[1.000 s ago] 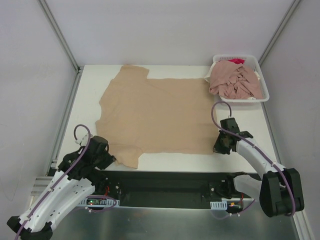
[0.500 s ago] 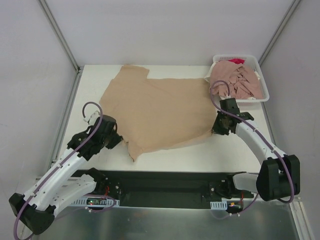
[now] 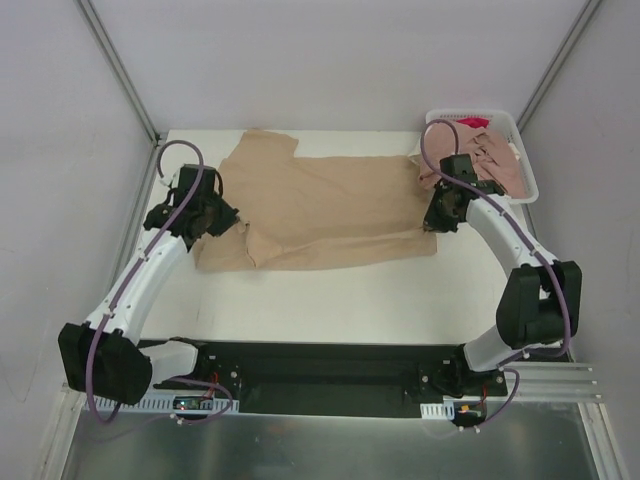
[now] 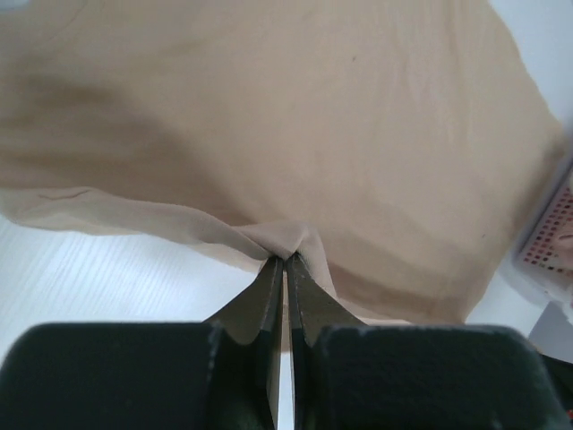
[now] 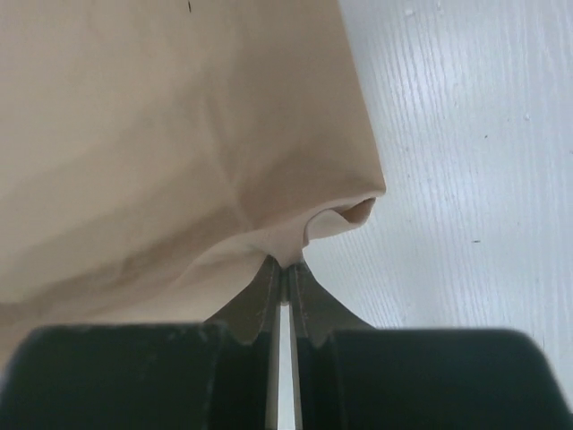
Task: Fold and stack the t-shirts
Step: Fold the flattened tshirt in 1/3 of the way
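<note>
A tan-beige t-shirt (image 3: 330,210) lies on the white table, its near part folded up over the far part. My left gripper (image 3: 214,218) is shut on the shirt's near shoulder; the left wrist view shows the cloth (image 4: 295,161) pinched at the fingertips (image 4: 273,278). My right gripper (image 3: 437,218) is shut on the right hem corner, and the right wrist view shows the cloth (image 5: 179,143) gathered at its tips. Dusty pink shirts (image 3: 492,162) lie crumpled in the white basket (image 3: 500,119) at the far right.
The basket stands just behind my right gripper, and its lattice wall (image 4: 551,235) shows at the right edge of the left wrist view. Grey walls with metal posts (image 3: 118,70) close the table's sides and back. Bare white table (image 3: 330,300) lies near the arms.
Both grippers have carried the shirt's near side edge away from the arms toward the far side, folding the near half over the far half. Both arms now stretch farther out.
</note>
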